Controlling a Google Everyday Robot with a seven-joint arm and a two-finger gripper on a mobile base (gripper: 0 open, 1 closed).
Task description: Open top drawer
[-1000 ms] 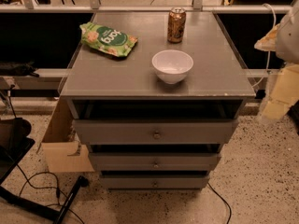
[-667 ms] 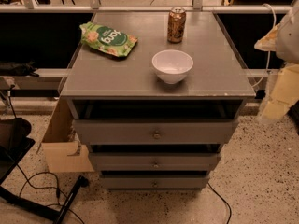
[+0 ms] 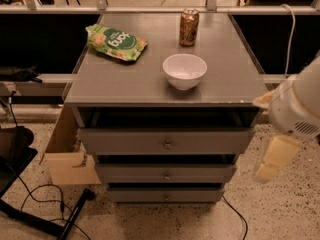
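The grey cabinet (image 3: 150, 79) stands in the middle with three grey drawers. The top drawer (image 3: 125, 141) is the widest, with a flat front and a small round metal knob (image 3: 167, 144). Its front sits just below a dark gap under the cabinet top. The two narrower drawers (image 3: 130, 173) lie below it. My gripper (image 3: 270, 160) hangs on the white arm (image 3: 300, 104) at the right edge. It is beside the cabinet's right side, level with the drawers and apart from the knob.
On the cabinet top stand a white bowl (image 3: 184, 70), a brown can (image 3: 189, 27) and a green snack bag (image 3: 115, 42). A cardboard box (image 3: 65, 154) sits at the cabinet's left. Cables and a black stand (image 3: 45, 209) lie on the speckled floor at lower left.
My arm and gripper have moved down and a little left along the cabinet's right side, from the level of the top to the level of the drawers. The drawers have not moved.
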